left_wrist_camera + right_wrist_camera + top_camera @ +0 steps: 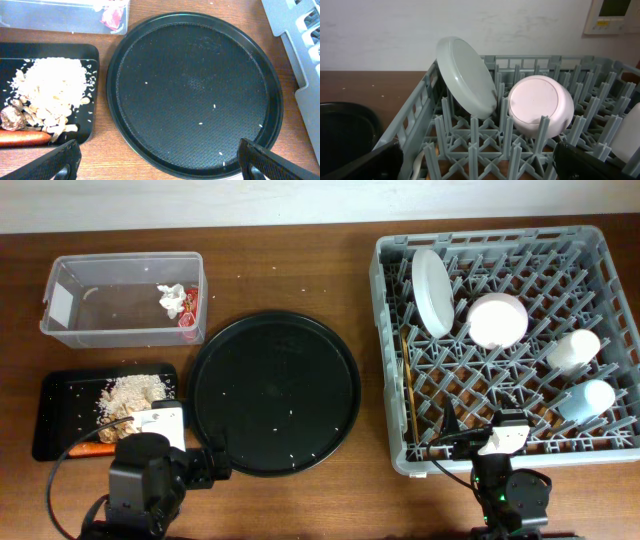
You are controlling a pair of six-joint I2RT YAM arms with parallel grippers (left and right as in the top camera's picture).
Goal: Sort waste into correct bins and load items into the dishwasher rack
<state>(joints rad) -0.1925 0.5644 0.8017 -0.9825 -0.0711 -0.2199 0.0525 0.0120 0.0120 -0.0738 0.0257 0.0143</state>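
The grey dishwasher rack (385,330) holds the white plate (433,292) on edge, the white bowl (497,320), a pale cup (573,350), a light-blue cup (587,400) and a wooden stick (408,385). The plate (467,75) and bowl (540,105) also show in the right wrist view, with a white strip, likely the fork (420,167), low at the rack's left wall. The clear tub (90,330) holds the tissue (172,300) and red wrapper (189,308). The shallow black tray (55,420) holds rice and scraps (135,393) and the carrot (92,448). My left gripper (160,165) is open and empty. My right gripper (480,165) is open and empty over the rack's front edge.
A large round black tray (275,393) with a few rice grains lies mid-table, between the bins and the rack; my left gripper (205,465) hangs over its near left rim. The right gripper (490,442) sits at the rack's front wall.
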